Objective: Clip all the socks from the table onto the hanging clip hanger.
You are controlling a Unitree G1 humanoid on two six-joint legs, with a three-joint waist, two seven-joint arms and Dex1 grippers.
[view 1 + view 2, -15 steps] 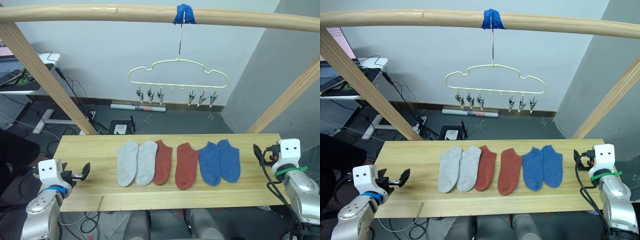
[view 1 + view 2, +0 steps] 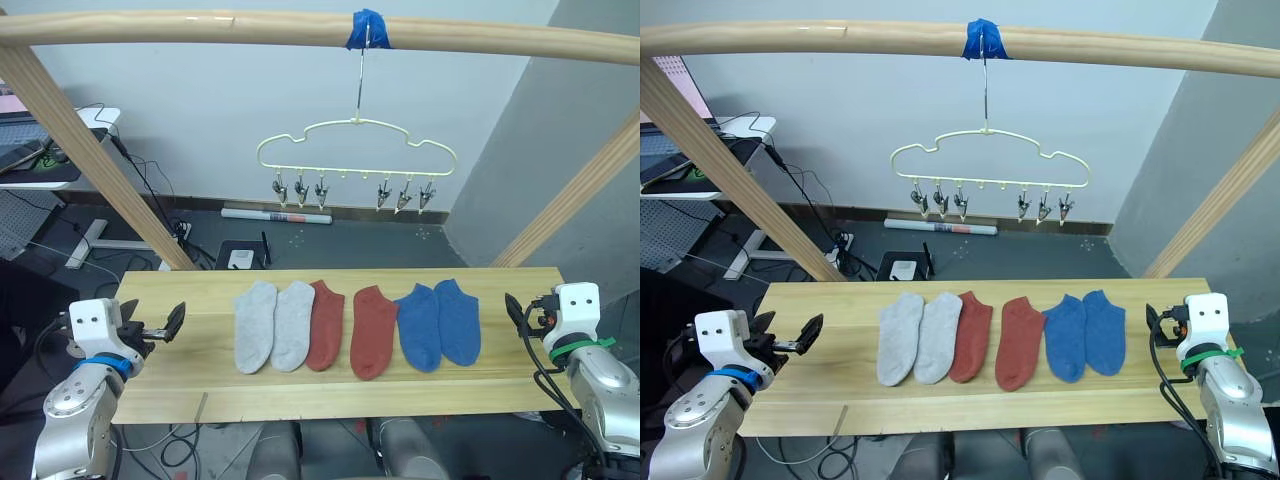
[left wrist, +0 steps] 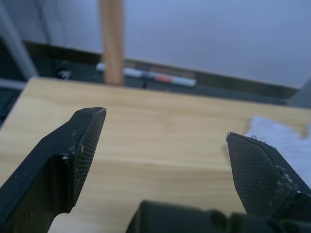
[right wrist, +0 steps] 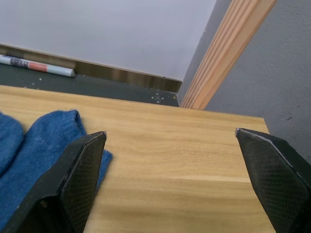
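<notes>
Six socks lie side by side on the wooden table (image 2: 190,400): two light grey (image 2: 256,326) (image 2: 293,322), two rust red (image 2: 326,322) (image 2: 374,330), two blue (image 2: 418,325) (image 2: 458,320). The pale yellow clip hanger (image 2: 355,146) hangs by its hook from the top pole, above and behind the row, with nothing in its clips. My left gripper (image 2: 172,324) is open over the table's left end, well left of the grey socks; a grey sock (image 3: 279,133) shows beyond one fingertip. At the table's right end my right gripper (image 4: 170,141) is open and empty, just right of a blue sock (image 4: 39,141).
A horizontal wooden pole (image 2: 200,25) spans the top, carried by slanted poles on the left (image 2: 100,160) and right (image 2: 570,200). Behind the table, on the floor, are cables, a small box and a rolled tube (image 2: 275,214). A cluttered desk (image 2: 40,150) stands at the far left.
My left gripper has risen a little and come slightly further in over the table's left end. The socks, the hanger and my right gripper stay as they were.
</notes>
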